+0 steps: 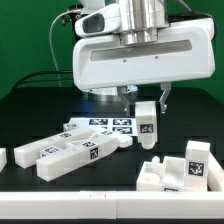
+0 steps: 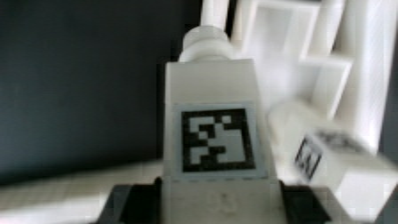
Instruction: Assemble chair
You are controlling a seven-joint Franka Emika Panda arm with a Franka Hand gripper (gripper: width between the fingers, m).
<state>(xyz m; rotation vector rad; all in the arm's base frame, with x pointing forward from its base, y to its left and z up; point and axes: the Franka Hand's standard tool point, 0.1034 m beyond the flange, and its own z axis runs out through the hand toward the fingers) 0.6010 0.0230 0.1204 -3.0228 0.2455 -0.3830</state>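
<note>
My gripper point(image 1: 146, 104) is shut on a white chair part, a short block with a rounded peg end and a marker tag point(image 1: 146, 122), and holds it upright just above the black table. In the wrist view the same part point(image 2: 217, 110) fills the middle, clamped between my two dark fingers point(image 2: 143, 203), with my gripper point(image 2: 222, 207) at its near end. Long white chair parts point(image 1: 62, 152) lie side by side at the exterior view's left. A bulky white chair part with tags point(image 1: 176, 172) sits at the exterior view's lower right.
The marker board point(image 1: 100, 126) lies flat behind the long parts. A small white piece point(image 1: 3, 158) shows at the exterior view's left edge. More white parts point(image 2: 329, 90) lie blurred beside the held part in the wrist view. Green backdrop behind.
</note>
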